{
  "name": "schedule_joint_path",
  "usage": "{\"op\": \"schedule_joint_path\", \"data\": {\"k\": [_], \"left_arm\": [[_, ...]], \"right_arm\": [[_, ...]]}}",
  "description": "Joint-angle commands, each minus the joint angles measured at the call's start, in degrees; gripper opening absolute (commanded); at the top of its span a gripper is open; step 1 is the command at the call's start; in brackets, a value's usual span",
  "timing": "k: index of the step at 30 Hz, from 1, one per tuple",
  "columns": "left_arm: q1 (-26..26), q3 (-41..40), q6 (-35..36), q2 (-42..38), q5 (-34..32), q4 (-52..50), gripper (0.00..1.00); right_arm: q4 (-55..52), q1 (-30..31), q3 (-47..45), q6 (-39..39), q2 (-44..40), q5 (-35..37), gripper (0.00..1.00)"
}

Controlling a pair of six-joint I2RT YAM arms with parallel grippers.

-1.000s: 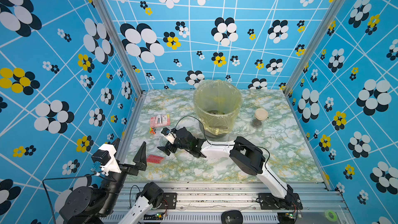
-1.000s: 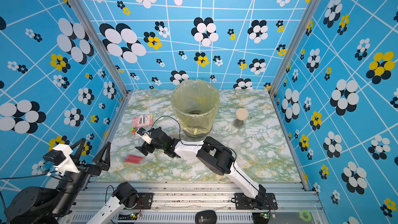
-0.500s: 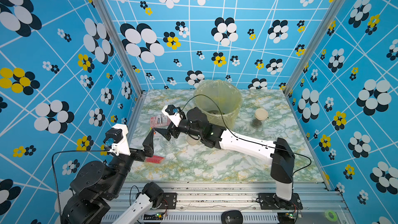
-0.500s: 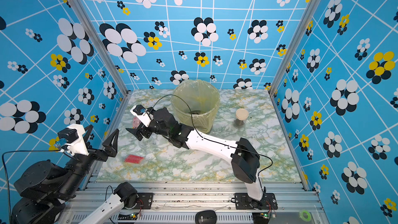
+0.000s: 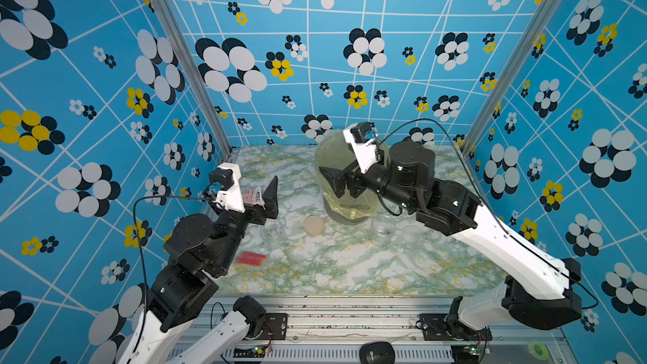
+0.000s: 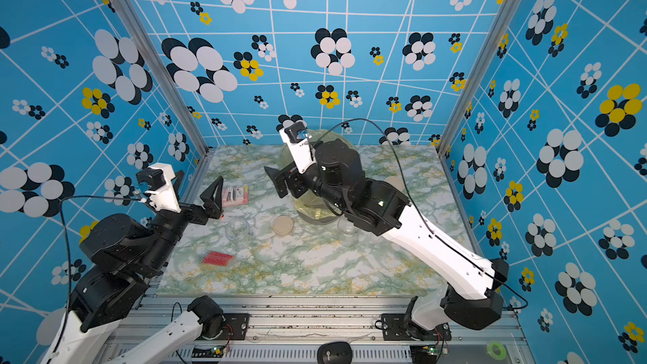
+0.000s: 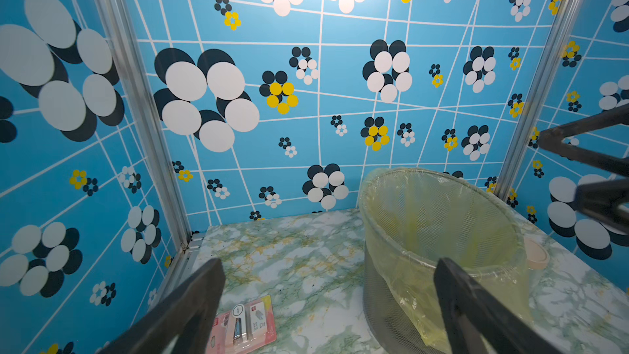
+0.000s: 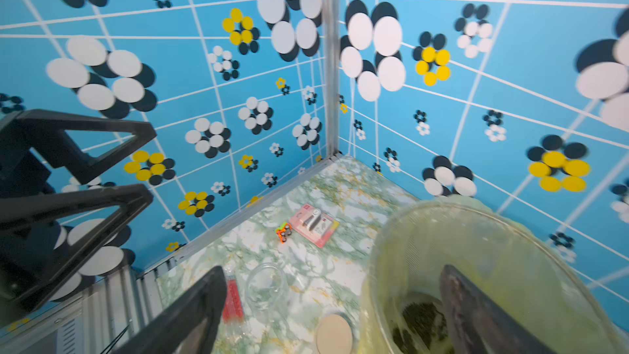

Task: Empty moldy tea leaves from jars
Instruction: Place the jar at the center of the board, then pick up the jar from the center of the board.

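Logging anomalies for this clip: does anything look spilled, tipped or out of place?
No spill shows. Two open jars stand upright, a beige lid lies loose between them, and tea leaves sit in the bin. A toy car looks unrelated.

Nothing can be read for certain. The pink blister card (image 7: 262, 325) lying on the bench (image 7: 306, 267) carries small dark print (too small and blurred to make out).
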Motion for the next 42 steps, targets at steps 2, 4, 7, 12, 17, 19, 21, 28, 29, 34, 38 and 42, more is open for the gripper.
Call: {"op": "schedule_joint_path", "data": {"k": [2, 4, 7, 12, 17, 19, 21, 28, 29, 34, 38, 42], "left_arm": [[0.6, -4.5, -2.1, 1.1, 2.8, 8.1, 0.99], [0.7, -6.3, -3.1, 1.5, 2.7, 8.2, 0.99], [0.7, -8.4, -4.2, 0.8, 2.4, 6.7, 0.99], [0.6, -8.9, -4.1, -1.5, 1.7, 0.7, 0.99], [0.7, -10.6, -3.6, -4.0, 1.8, -4.1, 0.99], [0.8, -12.1, -3.5, -5.1, 1.9, -4.7, 0.99], [0.7, -13.7, -3.5, -6.0, 2.1, -4.6, 0.99], [1.0, -16.6, -2.8, -6.9, 3.8, -3.1, 0.99], [1.1, -16.9, -2.8, -6.6, 4.0, -3.1, 0.99], [1.3, -17.5, -2.6, -5.7, 5.0, -3.2, 0.99], [2.7, -17.8, -2.8, -5.2, 6.6, -2.9, 0.99], [5.6, -18.1, -3.9, -4.5, 10.2, -2.3, 0.99]], "right_arm": [[-10.8, -5.5, -5.0, 7.6, -7.8, 10.0, 0.99], [-10.1, -10.2, -10.1, 10.6, -11.4, 11.3, 0.99], [-8.8, -17.5, -18.3, 15.8, -14.9, 11.1, 0.99], [-5.9, -28.3, -29.6, 23.5, -15.8, 7.1, 0.99], [-3.7, -36.4, -32.9, 26.1, -9.7, 2.2, 0.99], [-3.2, -38.4, -32.9, 26.0, -6.7, 2.0, 0.99], [-2.8, -40.5, -32.7, 25.9, -3.9, 2.3, 0.99], [-3.2, -46.3, -27.9, 24.8, 7.1, 1.8, 0.99], [-3.9, -46.6, -26.7, 24.3, 8.9, 2.1, 0.99], [-6.3, -47.3, -22.4, 23.5, 15.8, 2.4, 0.99], [-6.7, -48.1, -21.0, 23.4, 18.6, 2.0, 0.99], [-7.0, -48.8, -20.4, 23.3, 20.0, 1.8, 0.99]]}}
